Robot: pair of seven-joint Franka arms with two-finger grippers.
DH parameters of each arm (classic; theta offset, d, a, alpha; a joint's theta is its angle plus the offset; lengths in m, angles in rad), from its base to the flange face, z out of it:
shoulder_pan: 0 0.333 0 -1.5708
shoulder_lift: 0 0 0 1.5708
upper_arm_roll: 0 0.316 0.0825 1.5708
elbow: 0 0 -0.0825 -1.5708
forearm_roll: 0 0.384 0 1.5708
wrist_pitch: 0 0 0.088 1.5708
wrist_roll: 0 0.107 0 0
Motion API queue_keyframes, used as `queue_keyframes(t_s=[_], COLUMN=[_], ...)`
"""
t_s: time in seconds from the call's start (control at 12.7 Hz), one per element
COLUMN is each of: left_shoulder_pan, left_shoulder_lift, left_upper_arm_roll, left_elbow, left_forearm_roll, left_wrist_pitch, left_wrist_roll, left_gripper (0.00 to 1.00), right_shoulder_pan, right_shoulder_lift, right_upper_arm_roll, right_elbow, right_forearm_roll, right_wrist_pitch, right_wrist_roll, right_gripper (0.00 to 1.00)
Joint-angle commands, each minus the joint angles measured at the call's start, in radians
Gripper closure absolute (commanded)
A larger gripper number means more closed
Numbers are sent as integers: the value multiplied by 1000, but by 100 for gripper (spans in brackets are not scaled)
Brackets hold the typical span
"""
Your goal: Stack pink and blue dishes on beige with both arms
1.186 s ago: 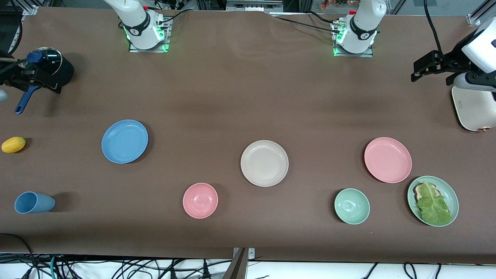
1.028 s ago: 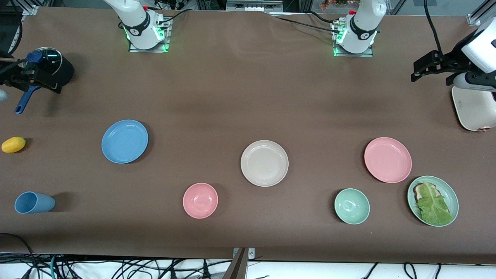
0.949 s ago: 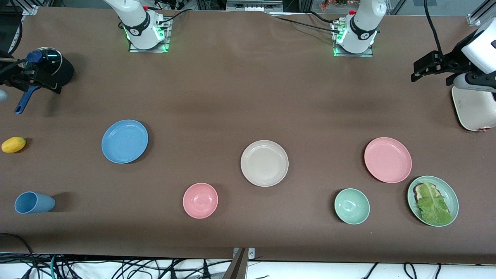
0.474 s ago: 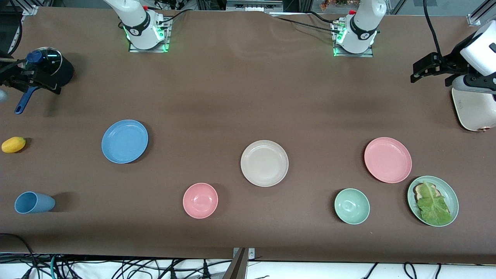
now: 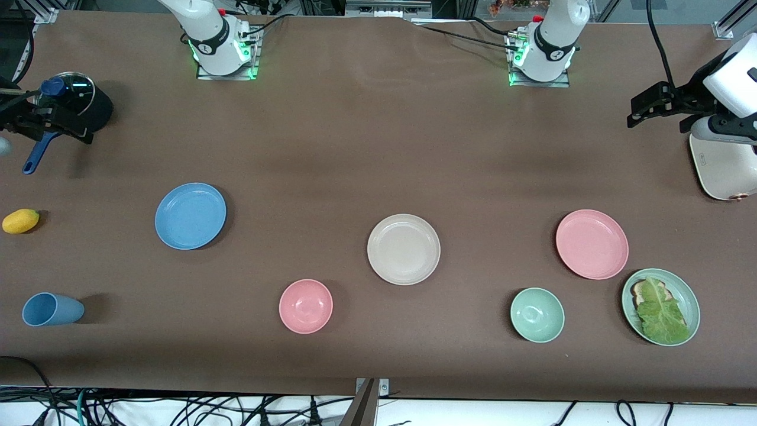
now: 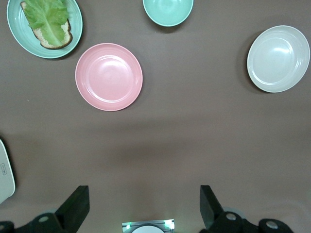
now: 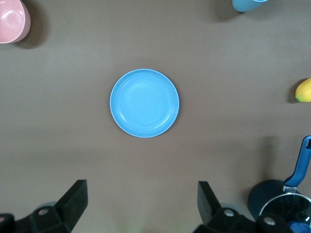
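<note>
Three equal flat plates lie apart on the brown table. The sky blue plate [image 5: 190,216] [image 7: 144,103] is toward the right arm's end, the beige plate [image 5: 403,249] [image 6: 278,58] in the middle, and the pale pink plate [image 5: 591,244] [image 6: 109,76] toward the left arm's end. My left gripper [image 5: 641,106] [image 6: 144,206] hangs open and empty high over the table's left-arm end, beside a white appliance. Held high over a black pot at the right-arm end, my right gripper [image 5: 59,121] [image 7: 142,201] is open with nothing in it.
A pink bowl [image 5: 306,306], a green bowl [image 5: 537,315] and a green plate [image 5: 689,291] with lettuce on bread sit nearer the front camera. A blue cup [image 5: 52,309], a yellow fruit [image 5: 20,220], the lidded pot [image 5: 89,106] and the white appliance [image 5: 724,168] stand at the table's ends.
The left arm's hand has drifted very slightly. The plates and the right arm have not moved.
</note>
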Motion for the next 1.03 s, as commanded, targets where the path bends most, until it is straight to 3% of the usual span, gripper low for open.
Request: queue_keyframes(t_s=[0.0, 0.55, 0.95], left_shoulder_pan=[21, 38, 38], left_shoulder_lift=[44, 295, 394], left_upper_arm_roll=[-2, -2, -5], left_elbow=[17, 52, 52], left_forearm_roll=[2, 2, 13], left_wrist_pitch=[10, 114, 125], left_wrist_roll=[22, 18, 9], left_gripper=[0, 0, 0], right_shoulder_pan=[-2, -2, -3], right_shoulder_lift=[1, 1, 1], right_upper_arm_roll=[-1, -1, -1], right_elbow=[11, 11, 11], right_forearm_roll=[18, 18, 19], right_wrist_pitch=[-9, -9, -10], right_wrist_roll=[-15, -15, -15], right_gripper=[0, 0, 0])
